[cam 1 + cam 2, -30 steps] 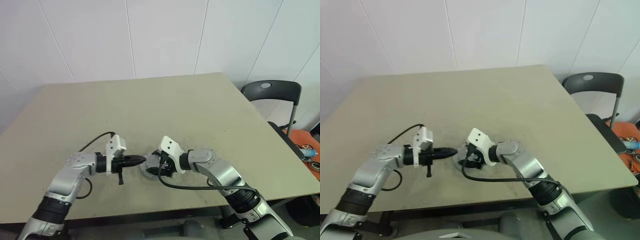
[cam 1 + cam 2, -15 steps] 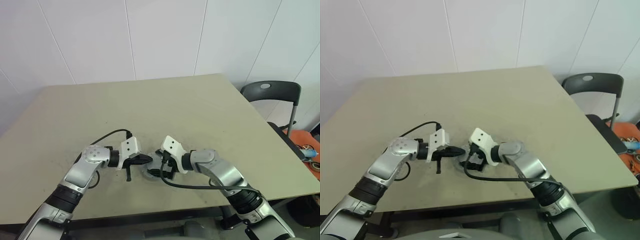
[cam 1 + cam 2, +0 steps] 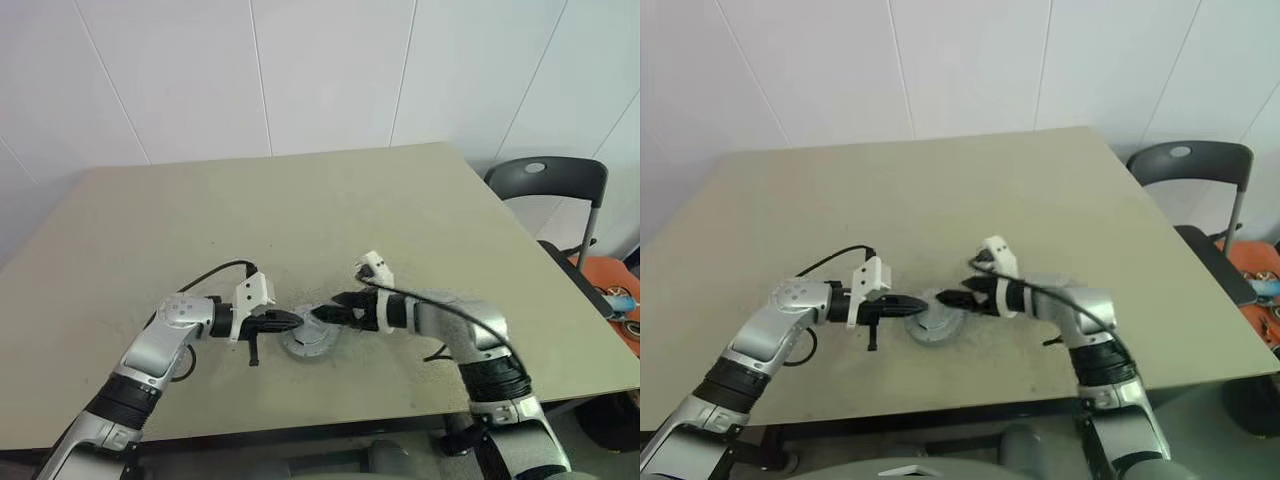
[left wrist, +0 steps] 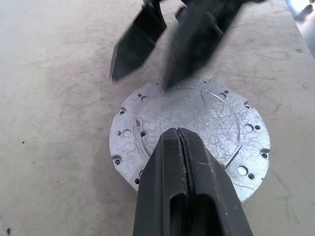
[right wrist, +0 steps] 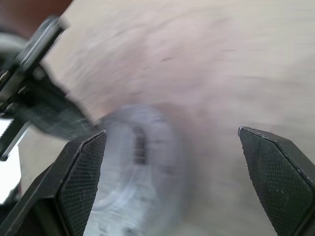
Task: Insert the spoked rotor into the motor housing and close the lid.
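The left end effector (image 4: 184, 147) has its two black fingers pressed together with no gap, and nothing is held between them. Its tip lies over the near part of the lid (image 4: 197, 125), a grey metal disc lying flat on the counter (image 3: 330, 220); whether the tip touches the disc cannot be told. The face of the lid that shows is scratched, with small holes round its edge and a raised round step in the middle.

The right end effector (image 3: 322, 315) points at the lid from the other side, tilted down, with its fingers spread wide and empty. In the right wrist view the two fingers (image 5: 81, 169) stand far apart with the blurred grey disc and bare counter between them. In the left wrist view its two dark tips hang over the far rim of the lid, one of them at the rim itself. The two end effectors face each other tip to tip across the disc, close but apart.

The lid sits toward the near edge of the counter, roughly midway between the left and right edges. A black cable loops from the left wrist over the counter.

Past the right edge of the counter stands a dark chair (image 3: 545, 185), with orange things (image 3: 610, 290) on the floor beyond it.
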Robot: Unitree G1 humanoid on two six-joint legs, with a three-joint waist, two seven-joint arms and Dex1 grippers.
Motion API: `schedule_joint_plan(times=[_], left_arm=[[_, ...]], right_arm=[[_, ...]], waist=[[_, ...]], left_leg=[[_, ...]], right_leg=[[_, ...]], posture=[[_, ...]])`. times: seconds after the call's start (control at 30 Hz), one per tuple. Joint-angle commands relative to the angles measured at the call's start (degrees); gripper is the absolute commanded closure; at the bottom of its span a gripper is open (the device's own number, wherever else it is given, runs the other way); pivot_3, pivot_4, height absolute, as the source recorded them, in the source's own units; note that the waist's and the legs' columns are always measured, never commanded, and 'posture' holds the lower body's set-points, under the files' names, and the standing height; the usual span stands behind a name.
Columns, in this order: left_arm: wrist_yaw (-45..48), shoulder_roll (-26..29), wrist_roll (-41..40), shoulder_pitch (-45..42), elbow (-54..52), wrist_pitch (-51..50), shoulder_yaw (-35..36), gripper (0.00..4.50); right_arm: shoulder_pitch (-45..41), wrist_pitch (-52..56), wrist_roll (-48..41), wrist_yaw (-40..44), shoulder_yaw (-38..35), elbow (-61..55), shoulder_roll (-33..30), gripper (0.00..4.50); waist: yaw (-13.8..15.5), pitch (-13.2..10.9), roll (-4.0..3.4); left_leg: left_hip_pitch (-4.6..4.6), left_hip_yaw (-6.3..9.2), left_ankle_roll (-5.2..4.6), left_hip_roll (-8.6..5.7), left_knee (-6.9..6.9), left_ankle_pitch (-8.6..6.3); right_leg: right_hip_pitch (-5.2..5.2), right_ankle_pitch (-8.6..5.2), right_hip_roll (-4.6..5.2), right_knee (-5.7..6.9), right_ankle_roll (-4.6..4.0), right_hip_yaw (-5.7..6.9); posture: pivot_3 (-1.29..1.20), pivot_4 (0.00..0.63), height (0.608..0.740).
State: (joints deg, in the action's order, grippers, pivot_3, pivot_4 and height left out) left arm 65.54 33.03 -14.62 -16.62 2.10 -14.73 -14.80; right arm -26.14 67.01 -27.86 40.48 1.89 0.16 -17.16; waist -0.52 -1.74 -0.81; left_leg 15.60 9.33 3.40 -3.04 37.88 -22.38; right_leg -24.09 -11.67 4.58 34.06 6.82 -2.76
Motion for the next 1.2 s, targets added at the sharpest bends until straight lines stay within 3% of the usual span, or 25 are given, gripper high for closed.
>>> schedule_joint_plan(times=[0.03, 0.2, 0.4, 0.6, 0.83, 0.93, 1.03, 1.2], left_arm=[[2.0, 0.7, 1.1, 0.4, 1.5, -2.6, -2.3, 4.50], [2.5, 0.6, 1.2, -1.6, 4.0, -1.4, -1.1, 4.50], [3.2, 0.6, 1.2, -2.2, 3.6, -1.2, -1.2, 4.50], [3.1, 1.2, 1.4, -2.5, 2.9, -1.0, -0.7, 4.50], [3.4, 2.4, 1.3, -3.4, 3.8, -0.3, 0.2, 4.50], [3.5, 2.7, 1.3, -3.8, 4.2, 0.0, 0.4, 4.50], [3.4, 2.8, 1.6, -4.3, 5.0, 0.6, 0.6, 4.50], [3.5, 2.8, 1.9, -4.6, 5.6, 1.0, 1.2, 4.50]], right_arm=[[-1.5, 10.7, -4.4, -1.7, -4.6, -0.5, -0.5, 0.03], [-2.9, 24.6, -8.9, -4.4, -10.0, -1.2, 2.3, 0.03], [-2.8, 25.5, -11.8, -13.5, -13.1, 2.5, 9.2, 0.03], [-2.2, 25.5, -20.4, -22.6, -13.5, 6.4, 13.9, 0.03], [0.7, 25.5, -43.9, -29.0, -5.5, 10.2, 10.0, 0.03], [0.6, 25.5, -52.5, -32.7, -5.3, 11.6, 10.8, 0.03], [-0.5, 25.5, -56.8, -37.2, -7.9, 12.6, 13.8, 0.58], [-1.7, 22.3, -60.8, -44.1, -10.8, 14.6, 14.6, 2.22]], waist=[[0.0, 0.0, 0.01], [-0.1, 0.0, -0.01], [-0.2, 0.0, -0.02], [-0.7, 0.0, -0.02], [-2.2, 0.0, -0.01], [-3.0, -0.1, -0.02], [-3.1, -0.1, -0.05], [-2.0, -0.1, -0.05]], left_leg=[[0.02, 0.00, -0.03, 0.00, -0.01, -0.02], [0.29, -0.03, -0.06, -0.01, -0.03, -0.03], [0.28, -0.03, -0.06, 0.00, -0.01, -0.03], [0.23, -0.03, -0.06, 0.01, -0.03, -0.03], [0.13, 0.00, -0.06, 0.04, -0.21, -0.03], [-0.07, -0.01, -0.05, 0.07, -0.66, -0.03], [0.04, 0.08, -0.02, 0.08, -0.72, 0.00], [0.15, 0.22, -0.01, -0.07, -0.59, 0.00]], right_leg=[[-0.03, -0.01, 0.00, -0.01, 0.01, 0.00], [-0.28, -0.02, 0.01, -0.03, 0.02, -0.01], [-0.29, -0.02, 0.01, 0.00, 0.04, -0.01], [-0.30, -0.01, -0.01, 0.04, 0.03, -0.01], [-0.30, -0.02, -0.04, 0.04, 0.03, -0.02], [-0.38, -0.03, -0.10, -0.02, 0.03, -0.11], [-0.54, -0.03, -0.12, 0.01, 0.01, -0.10], [-0.53, -0.03, 0.03, -0.05, 0.02, -0.12]], posture=[[0.00, 0.000, 0.740], [0.00, 0.000, 0.740], [0.00, 0.000, 0.740], [0.00, 0.000, 0.740], [0.00, 0.000, 0.740], [0.00, 0.000, 0.740], [0.00, 0.000, 0.740], [0.00, 0.000, 0.740]])
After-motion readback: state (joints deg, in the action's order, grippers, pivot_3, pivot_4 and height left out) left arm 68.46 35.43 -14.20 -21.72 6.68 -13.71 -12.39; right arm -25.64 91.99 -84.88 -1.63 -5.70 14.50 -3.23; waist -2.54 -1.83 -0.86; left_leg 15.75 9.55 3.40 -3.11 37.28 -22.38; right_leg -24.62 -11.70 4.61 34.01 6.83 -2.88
